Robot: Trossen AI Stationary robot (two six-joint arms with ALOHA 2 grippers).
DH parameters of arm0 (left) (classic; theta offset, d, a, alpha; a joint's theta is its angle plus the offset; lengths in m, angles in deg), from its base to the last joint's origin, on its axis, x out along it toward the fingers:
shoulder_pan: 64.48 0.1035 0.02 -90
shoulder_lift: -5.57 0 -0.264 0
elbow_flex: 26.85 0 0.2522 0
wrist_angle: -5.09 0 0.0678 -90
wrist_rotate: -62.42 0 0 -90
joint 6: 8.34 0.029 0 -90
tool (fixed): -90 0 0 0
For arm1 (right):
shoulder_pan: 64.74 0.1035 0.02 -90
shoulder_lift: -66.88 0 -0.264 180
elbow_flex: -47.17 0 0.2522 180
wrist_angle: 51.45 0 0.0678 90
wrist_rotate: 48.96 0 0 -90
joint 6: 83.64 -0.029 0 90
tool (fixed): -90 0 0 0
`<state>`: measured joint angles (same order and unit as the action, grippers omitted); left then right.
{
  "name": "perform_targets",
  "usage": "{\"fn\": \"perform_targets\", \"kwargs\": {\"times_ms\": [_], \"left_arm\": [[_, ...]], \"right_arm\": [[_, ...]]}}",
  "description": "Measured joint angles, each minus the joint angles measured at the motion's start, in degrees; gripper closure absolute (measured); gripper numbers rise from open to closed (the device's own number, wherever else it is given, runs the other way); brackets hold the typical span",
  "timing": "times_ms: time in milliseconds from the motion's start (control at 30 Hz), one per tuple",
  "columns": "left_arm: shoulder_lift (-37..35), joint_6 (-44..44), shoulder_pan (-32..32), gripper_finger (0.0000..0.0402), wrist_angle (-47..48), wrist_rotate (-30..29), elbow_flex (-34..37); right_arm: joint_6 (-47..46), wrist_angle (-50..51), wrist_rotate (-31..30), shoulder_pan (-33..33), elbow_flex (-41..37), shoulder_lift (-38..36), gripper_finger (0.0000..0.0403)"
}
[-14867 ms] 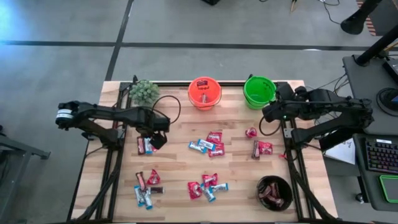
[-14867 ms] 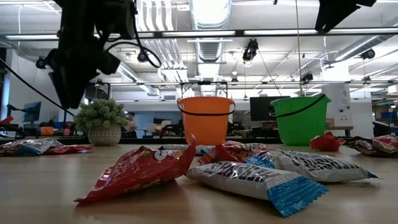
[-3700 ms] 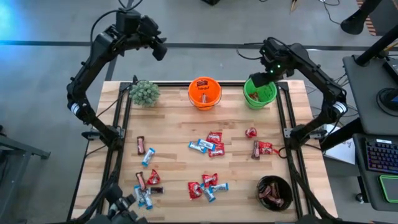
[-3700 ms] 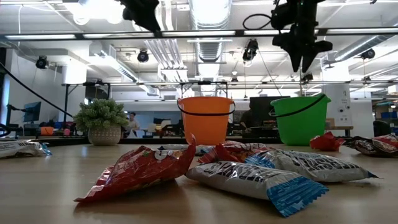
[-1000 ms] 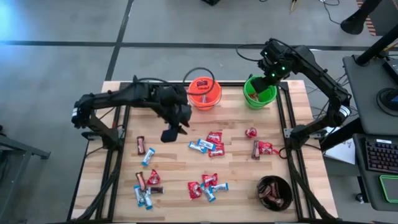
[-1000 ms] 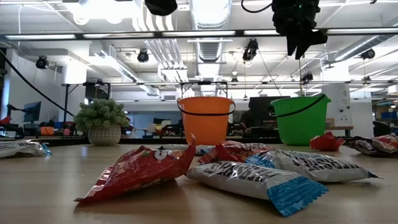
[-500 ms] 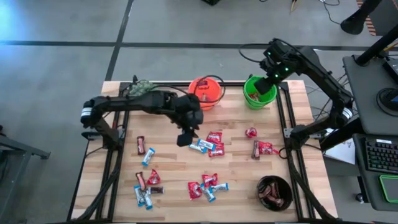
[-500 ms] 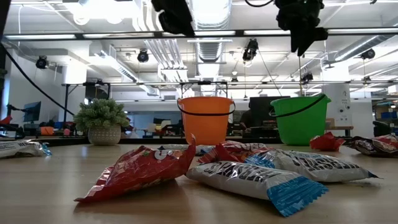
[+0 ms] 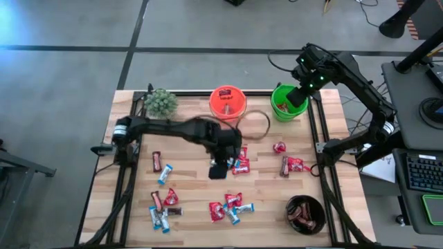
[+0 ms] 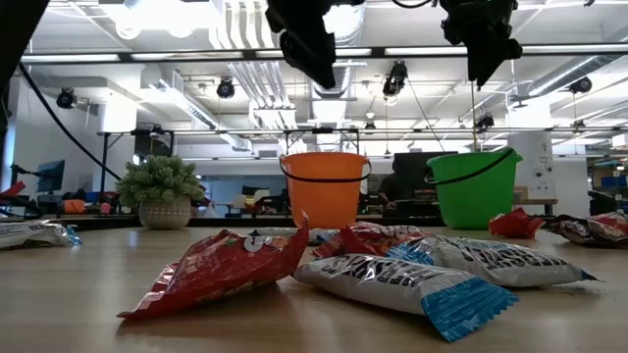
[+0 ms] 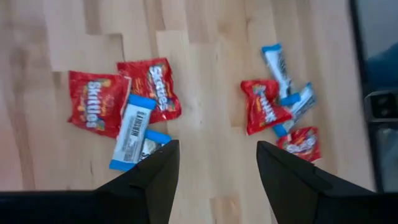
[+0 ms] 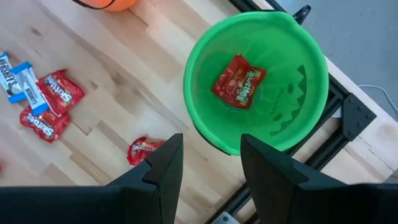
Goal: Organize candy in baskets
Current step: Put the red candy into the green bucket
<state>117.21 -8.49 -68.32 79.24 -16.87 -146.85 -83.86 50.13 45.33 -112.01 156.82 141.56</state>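
Left gripper (image 9: 219, 168) has swung from orange pail (image 9: 228, 102) to mid-table candy (image 11: 133, 127), fingers spread, empty; right gripper (image 9: 293, 97) over green pail (image 12: 256, 82), also spread, empty.

"Skittles" on two red packets (image 11: 96, 102), (image 11: 155, 87), other wrapper print unreadable

Bright, even overhead lighting with soft shadows; the left wrist view looks slightly blurred, perhaps from motion.
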Motion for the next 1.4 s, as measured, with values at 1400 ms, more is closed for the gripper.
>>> {"fn": "perform_targets", "kwargs": {"times_ms": [1400], "left_arm": [[12.75, -19.05, -11.51, 0.0205, -11.0, -9.37, 1.05]], "right_arm": [[2.66, 0.28, 0.11, 0.0, 0.0, -0.27, 0.0252]]}}
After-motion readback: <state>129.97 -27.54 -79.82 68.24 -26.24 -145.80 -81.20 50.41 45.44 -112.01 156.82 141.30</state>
